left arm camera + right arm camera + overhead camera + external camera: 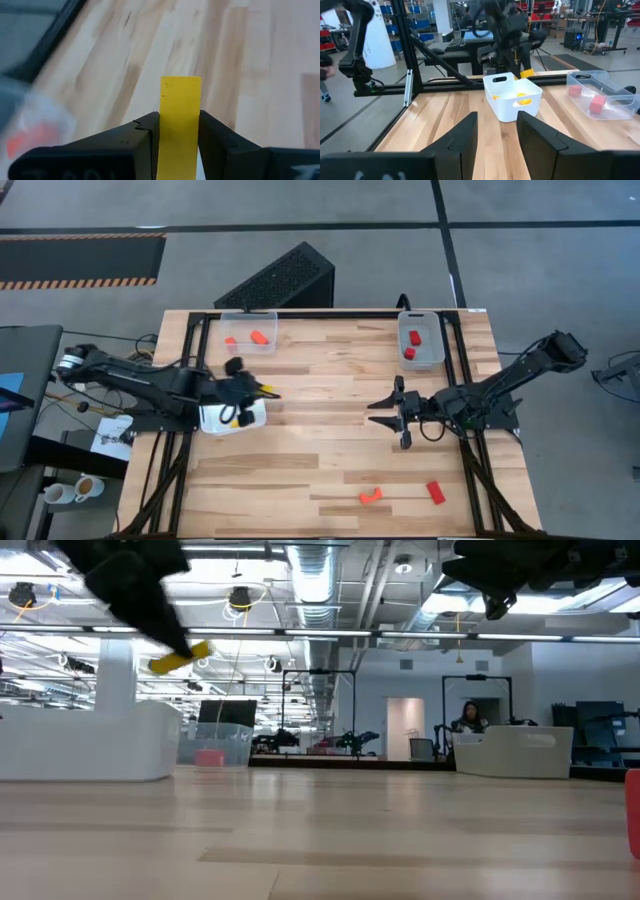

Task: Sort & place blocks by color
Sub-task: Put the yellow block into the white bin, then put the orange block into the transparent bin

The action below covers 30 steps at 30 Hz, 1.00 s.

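My left gripper [256,391] is shut on a yellow bar block [180,107], held in the air by the far right corner of the white tray [232,418]. The tray holds yellow blocks [521,98]. My right gripper [386,406] hangs open at mid-table on the right, with nothing between its fingers [457,137]. An orange arch block [370,496] and a red block [435,492] lie on the table near its front edge. Orange blocks [261,337] sit in the far left clear bin [248,316], red blocks [414,337] in the far right clear bin [436,340]. My left gripper pinches the yellow bar by its two long sides [164,125] between its two fingers [142,142]. The fingers come from the table's left, slanting down, and lie along the bar. The bar's free end [180,659] sticks out past the fingertips, and the bar is lifted clear.
A black slatted box [280,280] lies just beyond the table's far edge. A black frame [330,314] runs along the table's far and side edges. Bare wood lies between the two grippers and toward the near edge.
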### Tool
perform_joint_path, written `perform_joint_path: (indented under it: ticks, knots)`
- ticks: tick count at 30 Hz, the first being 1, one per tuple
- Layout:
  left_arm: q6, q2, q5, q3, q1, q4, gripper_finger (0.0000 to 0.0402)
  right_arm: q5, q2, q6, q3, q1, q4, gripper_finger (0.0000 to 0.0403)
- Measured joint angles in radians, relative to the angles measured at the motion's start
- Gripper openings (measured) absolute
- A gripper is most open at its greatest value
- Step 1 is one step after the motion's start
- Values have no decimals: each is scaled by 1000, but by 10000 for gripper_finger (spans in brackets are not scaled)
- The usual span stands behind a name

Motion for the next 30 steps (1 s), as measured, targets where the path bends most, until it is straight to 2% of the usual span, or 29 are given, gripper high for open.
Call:
perform_joint_path:
  ticks: [3,7,12,19,22,30]
  knots:
    - [-109,-114,-5,-112,1,-13,72,0,0,0,0,-1,2,159]
    - [-203,-213,40,-222,1,-17,78,1,0,0,0,-5,9,159]
    - [-265,-228,68,-311,0,27,78,1,0,7,0,-12,8,159]
    - [-361,-173,90,-319,0,14,92,1,0,7,0,-12,9,159]
    - [-372,-140,90,-319,0,14,117,1,0,8,0,-12,8,159]
    - [-365,-93,87,-319,0,52,218,1,0,8,0,-12,-4,159]
